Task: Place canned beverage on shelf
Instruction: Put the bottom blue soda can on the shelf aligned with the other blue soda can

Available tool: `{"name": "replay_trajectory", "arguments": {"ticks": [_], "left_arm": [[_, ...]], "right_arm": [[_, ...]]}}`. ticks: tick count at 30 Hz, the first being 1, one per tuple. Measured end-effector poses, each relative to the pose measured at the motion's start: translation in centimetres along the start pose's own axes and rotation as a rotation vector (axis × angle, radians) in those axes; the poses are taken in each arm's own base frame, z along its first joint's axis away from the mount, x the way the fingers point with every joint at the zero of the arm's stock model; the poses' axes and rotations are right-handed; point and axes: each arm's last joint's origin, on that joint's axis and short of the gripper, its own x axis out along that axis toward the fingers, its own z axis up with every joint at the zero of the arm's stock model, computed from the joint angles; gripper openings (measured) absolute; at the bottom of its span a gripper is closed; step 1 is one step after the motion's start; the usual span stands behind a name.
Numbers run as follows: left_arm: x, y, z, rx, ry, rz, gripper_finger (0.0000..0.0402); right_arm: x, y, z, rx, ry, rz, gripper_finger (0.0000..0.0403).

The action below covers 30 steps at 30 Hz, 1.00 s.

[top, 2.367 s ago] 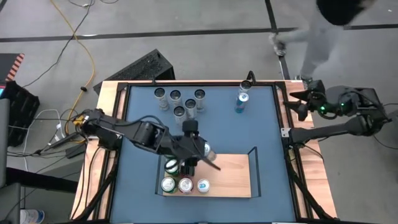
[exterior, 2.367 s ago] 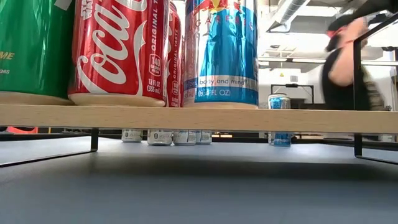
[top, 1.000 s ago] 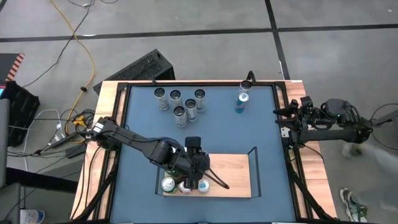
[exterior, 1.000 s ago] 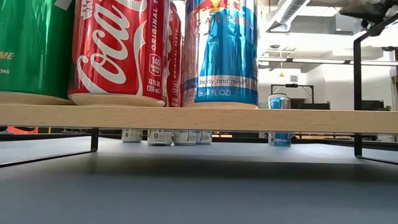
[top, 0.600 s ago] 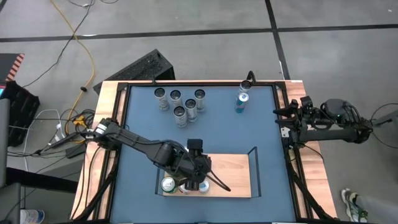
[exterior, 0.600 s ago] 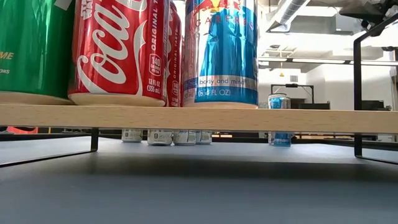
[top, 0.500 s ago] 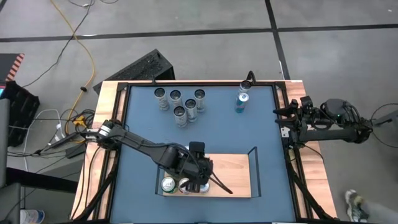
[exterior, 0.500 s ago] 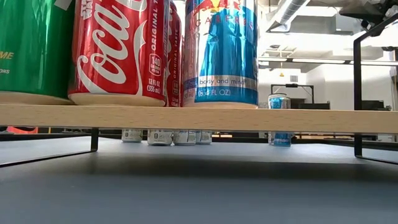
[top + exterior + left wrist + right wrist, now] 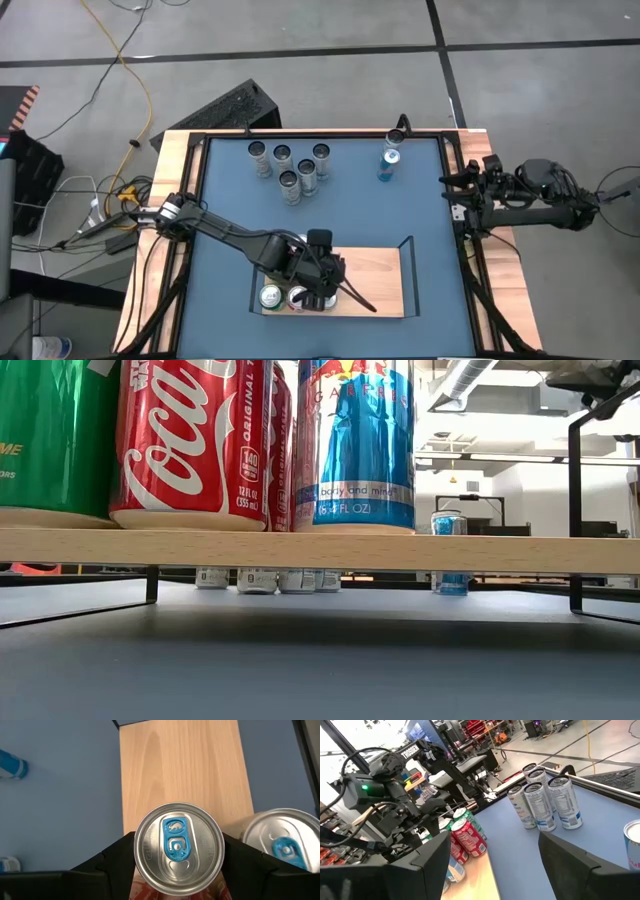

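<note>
So the left gripper [image 9: 177,870] is clamped on a slim silver can with a blue pull tab [image 9: 178,849], one dark finger [image 9: 117,857] on each side of the body just under the top rim. In the overhead shot that gripper [image 9: 318,285] sits over the left end of the shelf [image 9: 375,270], the light-wood board with black end rails, right next to the cans already standing there. The low view shows a green can [image 9: 50,440], a red Coca-Cola can [image 9: 190,440] and a blue-and-silver Red Bull can [image 9: 355,440] lined up on the board.

My take on handling: a can like this is rigid if full, with some heft, but the thin aluminium wall dents if you squeeze hard, and the smooth sides are slippery. Gripping across the body near the top, like here, seems sensible; keep it upright and let it down flat so it doesn't tip into its neighbours.

The right gripper [image 9: 447,180] is parked at the table's right edge, fingers spread, holding nothing. More silver cans [image 9: 290,165] and a blue can [image 9: 388,163] wait at the far side.
</note>
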Motion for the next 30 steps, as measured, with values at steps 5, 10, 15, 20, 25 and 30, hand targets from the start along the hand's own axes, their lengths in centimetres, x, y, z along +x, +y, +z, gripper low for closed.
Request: {"name": "replay_trajectory", "arguments": {"ticks": [5, 10, 15, 20, 25, 30], "left_arm": [[0.1, 0.0, -0.1, -0.006, 0.008, -0.016, 0.0227], [0.1, 0.0, -0.1, -0.004, 0.010, -0.011, 0.0227], [0.2, 0.1, -0.2, 0.002, 0.011, 0.003, 0.0227], [1.6, -0.1, -0.3, -0.008, 0.041, -0.042, 0.0227], [1.6, 0.0, -0.4, 0.002, 0.051, -0.044, 0.0227], [1.6, 0.0, -0.4, 0.002, 0.050, -0.031, 0.0236]], "right_arm": [[0.0, 0.0, -0.1, -0.001, 0.006, -0.004, 0.0286], [0.0, 0.0, -0.1, 0.003, 0.006, -0.005, 0.0286], [0.0, -0.1, -0.1, 0.014, 0.011, -0.008, 0.0286], [0.0, -0.1, -0.1, 0.015, 0.010, -0.008, 0.0286], [0.0, -0.1, -0.1, 0.015, 0.011, -0.008, 0.0286], [0.0, -0.1, -0.1, 0.015, 0.011, -0.008, 0.0286]]}}
